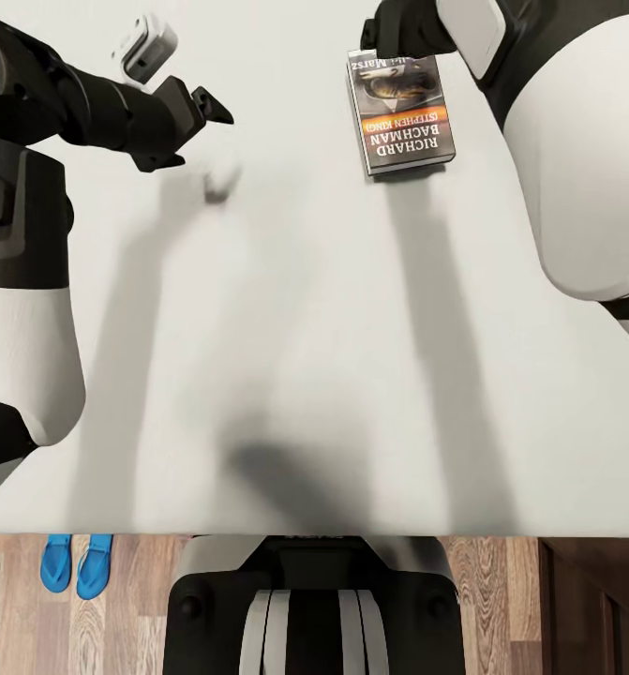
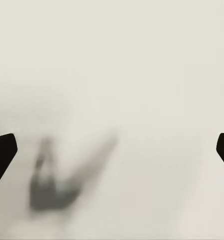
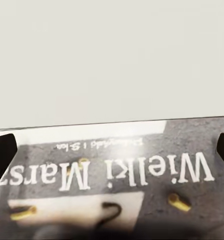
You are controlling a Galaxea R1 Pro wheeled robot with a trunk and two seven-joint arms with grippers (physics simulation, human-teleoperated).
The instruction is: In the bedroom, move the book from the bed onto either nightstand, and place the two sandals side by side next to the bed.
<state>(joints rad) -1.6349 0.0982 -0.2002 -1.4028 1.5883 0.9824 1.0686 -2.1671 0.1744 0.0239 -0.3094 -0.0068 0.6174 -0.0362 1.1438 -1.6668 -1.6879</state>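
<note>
The book (image 1: 401,112) lies flat on the light grey mattress of the bed (image 1: 286,356), toward your right side in the head view. Its cover reads "RICHARD BACHMAN" in white and "(STEPHEN KING)" on an orange band, upside down from the head camera. In the right wrist view the book (image 3: 117,185) shows the title "Wielki Marsz" in large white letters; a smaller line beside the title is too blurred to read. The lower part of the cover there is cut off by the frame.

Your right claw (image 1: 389,42) sits at the far edge of the book, over the title end. Its fingertips (image 3: 1,155) appear only as dark corners at either side of the right wrist view, spread wide across the cover. You cannot tell from these views whether they touch the book.

Your left claw (image 1: 197,108) hangs over bare mattress, well apart from the book. Its fingertips (image 2: 1,152) stand wide apart, with nothing between them but mattress and a blurred shadow.

The two sandals (image 1: 75,564) lie side by side on the wood-plank floor (image 1: 501,600), just beside the near edge of the bed, on your left.
</note>
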